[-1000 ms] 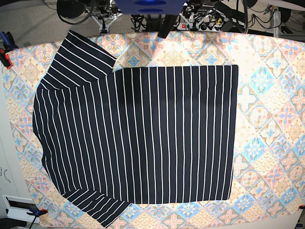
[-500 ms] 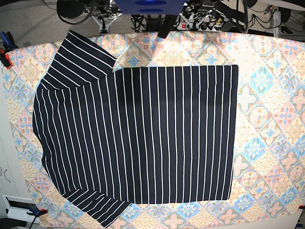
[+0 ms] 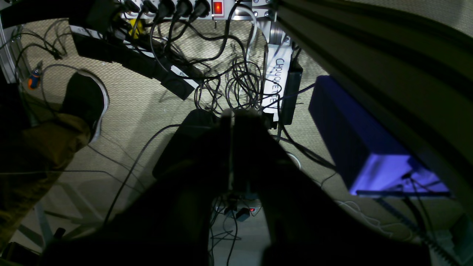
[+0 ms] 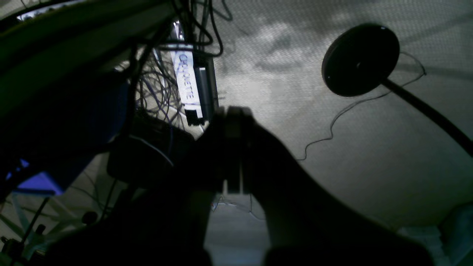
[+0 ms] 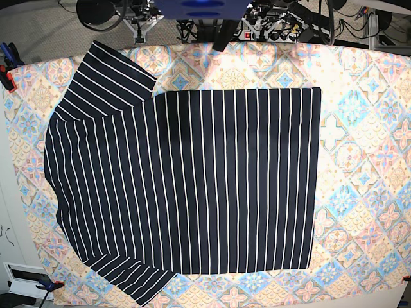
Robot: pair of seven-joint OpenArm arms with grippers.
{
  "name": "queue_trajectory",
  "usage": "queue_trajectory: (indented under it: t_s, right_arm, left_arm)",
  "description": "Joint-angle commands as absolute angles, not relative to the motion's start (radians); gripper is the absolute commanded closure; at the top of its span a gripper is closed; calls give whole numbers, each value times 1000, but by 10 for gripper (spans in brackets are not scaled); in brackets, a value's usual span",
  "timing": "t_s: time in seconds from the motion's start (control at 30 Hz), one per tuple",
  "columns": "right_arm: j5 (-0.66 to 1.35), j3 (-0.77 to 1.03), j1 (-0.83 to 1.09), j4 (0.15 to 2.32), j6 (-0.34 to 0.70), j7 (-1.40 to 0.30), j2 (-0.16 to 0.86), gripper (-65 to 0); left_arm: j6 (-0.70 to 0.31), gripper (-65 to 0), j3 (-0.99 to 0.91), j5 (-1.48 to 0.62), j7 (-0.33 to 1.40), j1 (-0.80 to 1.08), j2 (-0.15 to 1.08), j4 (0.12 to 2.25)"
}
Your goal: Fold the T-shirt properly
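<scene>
The T-shirt point(image 5: 186, 186), dark navy with thin white pinstripes, lies spread flat on the patterned tablecloth point(image 5: 366, 128) in the base view, its sleeves at the upper left and lower left, its straight hem at the right. Neither gripper shows in the base view. In the left wrist view my left gripper point(image 3: 232, 122) is shut with nothing in it and points at the floor behind the table. My right gripper point(image 4: 233, 114) in the right wrist view is likewise shut and empty, away from the shirt.
Behind the table lie tangled cables point(image 3: 236, 81), a power strip point(image 3: 173, 7) and a blue-lit box point(image 3: 354, 144). A round stand base point(image 4: 360, 59) sits on the floor. Clamps point(image 5: 6, 70) grip the cloth at the left edge.
</scene>
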State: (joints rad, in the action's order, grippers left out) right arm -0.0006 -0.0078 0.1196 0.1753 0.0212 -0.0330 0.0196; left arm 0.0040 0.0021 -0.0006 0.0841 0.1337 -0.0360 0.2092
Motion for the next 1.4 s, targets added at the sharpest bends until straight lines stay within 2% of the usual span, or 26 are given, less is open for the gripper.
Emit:
queue_trajectory:
  t_s: [0.0, 0.33, 0.8, 1.23, 1.37]
  right_arm:
    - [1, -8, 127, 176, 18, -30, 28, 0]
    - [-1, -8, 231, 228, 18, -27, 62, 0]
    - [1, -7, 530, 624, 18, -30, 156, 0]
    - [7, 5, 800, 1038, 18, -28, 205, 0]
    - [7, 105, 855, 1130, 18, -28, 205, 0]
  left_arm:
    - [7, 0, 1, -4, 79, 151, -38, 213]
    - [7, 0, 1, -5, 73, 231, -13, 234]
    - [7, 0, -2, -7, 61, 588, 28, 739]
    - [8, 0, -2, -7, 62, 940, 21, 1346]
    - [8, 0, -2, -8, 62, 1020, 21, 1492]
